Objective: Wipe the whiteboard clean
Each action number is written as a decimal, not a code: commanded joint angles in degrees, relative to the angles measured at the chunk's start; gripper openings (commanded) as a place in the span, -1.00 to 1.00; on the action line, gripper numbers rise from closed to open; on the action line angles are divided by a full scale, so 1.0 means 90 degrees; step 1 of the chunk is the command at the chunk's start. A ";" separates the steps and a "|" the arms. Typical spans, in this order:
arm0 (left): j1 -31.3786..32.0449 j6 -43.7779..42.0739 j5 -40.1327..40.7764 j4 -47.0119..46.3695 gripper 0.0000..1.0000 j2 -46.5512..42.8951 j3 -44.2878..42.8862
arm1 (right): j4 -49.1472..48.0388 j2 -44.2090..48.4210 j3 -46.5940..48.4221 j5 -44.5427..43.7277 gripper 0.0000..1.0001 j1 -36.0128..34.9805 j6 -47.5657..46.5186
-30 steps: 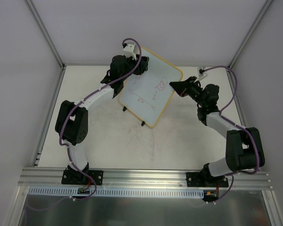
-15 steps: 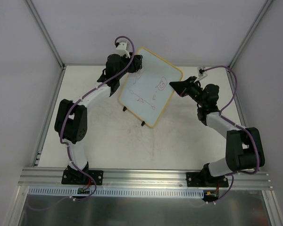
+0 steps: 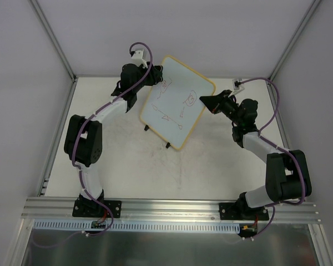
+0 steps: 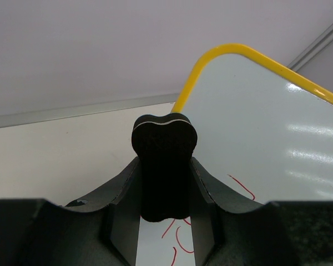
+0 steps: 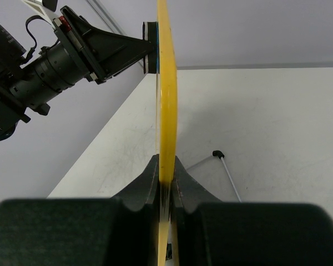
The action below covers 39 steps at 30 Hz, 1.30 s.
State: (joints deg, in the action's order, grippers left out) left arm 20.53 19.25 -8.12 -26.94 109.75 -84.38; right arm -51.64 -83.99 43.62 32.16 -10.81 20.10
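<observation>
The whiteboard, yellow-framed with red doodles, stands tilted at the back of the table on two black feet. My right gripper is shut on its right edge; the right wrist view shows the yellow frame edge-on between the jaws of the right gripper. My left gripper is shut on a black eraser at the board's upper-left corner. The left wrist view shows the left gripper, the board and red strokes below the eraser. The eraser touches the board's face.
White enclosure walls with grey corner posts ring the white table. An aluminium rail carries both arm bases at the near edge. A thin white rod of the board's stand shows under the board.
My left gripper with the eraser has moved left along the board's top-left part, uncovering red marks there. The board and right gripper have not moved.
</observation>
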 commanded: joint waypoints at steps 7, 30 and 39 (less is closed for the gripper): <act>0.0618 -0.0448 -0.0397 -0.0444 -1.00 -0.0241 0.0283 | -0.0093 0.0103 0.0144 0.0264 -1.00 -0.0127 -0.0719; 0.1469 -0.0840 0.0511 -0.0991 -1.00 -0.0809 0.1270 | -0.0093 0.0103 0.0144 0.0284 -1.00 -0.0127 -0.0690; 0.0561 0.0078 0.0033 -0.0835 -1.00 -0.0350 0.1075 | -0.0102 0.0132 0.0125 0.0284 -1.00 -0.0127 -0.0680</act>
State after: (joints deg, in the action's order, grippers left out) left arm 29.02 17.08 -7.97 -34.15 104.53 -73.47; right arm -51.20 -83.99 43.62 32.08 -10.70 20.32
